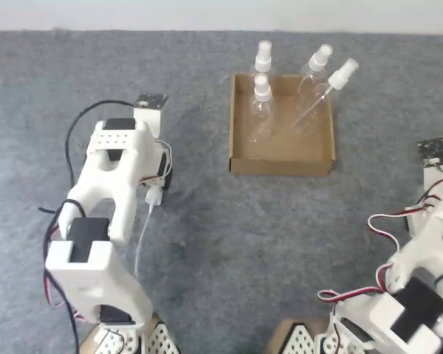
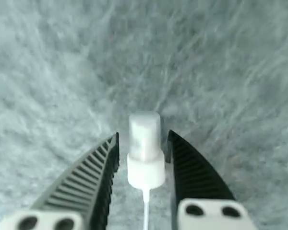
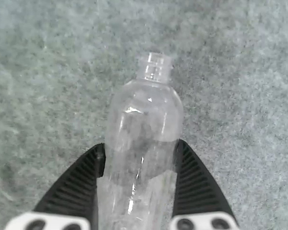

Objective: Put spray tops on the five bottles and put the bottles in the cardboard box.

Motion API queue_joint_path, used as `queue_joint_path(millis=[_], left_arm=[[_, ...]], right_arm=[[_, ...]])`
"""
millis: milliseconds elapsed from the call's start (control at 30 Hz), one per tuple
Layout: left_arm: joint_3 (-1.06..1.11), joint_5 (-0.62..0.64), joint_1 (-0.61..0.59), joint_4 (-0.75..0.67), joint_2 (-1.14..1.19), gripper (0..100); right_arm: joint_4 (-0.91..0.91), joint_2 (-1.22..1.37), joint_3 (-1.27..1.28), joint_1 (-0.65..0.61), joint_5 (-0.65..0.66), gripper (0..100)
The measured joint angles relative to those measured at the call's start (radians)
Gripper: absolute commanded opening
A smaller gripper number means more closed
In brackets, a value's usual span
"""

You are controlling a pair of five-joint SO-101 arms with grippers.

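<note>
A clear plastic bottle with an open neck (image 3: 144, 129) is clamped by its body between the black ribbed fingers of the right gripper (image 3: 140, 146), with the grey felt-like table cover (image 1: 207, 236) beneath it. A white spray top (image 2: 145, 148) is between the fingers of the left gripper (image 2: 143, 135), which are closing on its collar. Its thin dip tube (image 1: 142, 236) is seen trailing back along the arm in the high view.

A shallow square cardboard box (image 1: 280, 164) is set at the far middle of the table, well apart from both grippers. Four clear bottles fitted with white spray tops (image 1: 260, 118) are seen in it, two towards its left side and two towards its right. Nothing is seen on the table cover between either arm and the box.

The white left arm is stretched forward over the left half of the table, with its wrist just left of the box's near corner and a black cable (image 1: 77, 125) looped beside it. The right arm is folded low at the near right corner, and red and white wires (image 1: 384, 217) are draped over it.
</note>
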Motion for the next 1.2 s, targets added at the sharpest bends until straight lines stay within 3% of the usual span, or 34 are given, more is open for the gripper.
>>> queue_joint_path(millis=[200, 467, 633, 833, 1000, 1200], left_arm=[[-0.023, 0.000, 0.003, -0.008, 0.009, 13], [0.077, -0.005, 0.003, -0.140, 0.028, 13], [0.054, -0.009, 0.012, -0.133, 0.060, 0], [0.051, 0.017, 0.011, -0.107, 0.046, 1], [0.052, 0.074, 0.011, -0.021, -0.121, 1], [0.055, 0.153, 0.021, 0.077, -0.488, 1]], right_arm=[[0.000, 0.000, 0.000, 0.000, 0.000, 0.6], [-0.002, 0.000, 0.000, 0.000, 0.000, 0.6], [-0.002, 0.000, 0.000, 0.000, 0.000, 0.6], [-0.002, 0.000, 0.000, 0.000, 0.000, 0.6], [-0.002, 0.000, 0.000, 0.000, 0.000, 0.6], [-0.002, 0.000, 0.000, -0.005, 0.000, 0.6]])
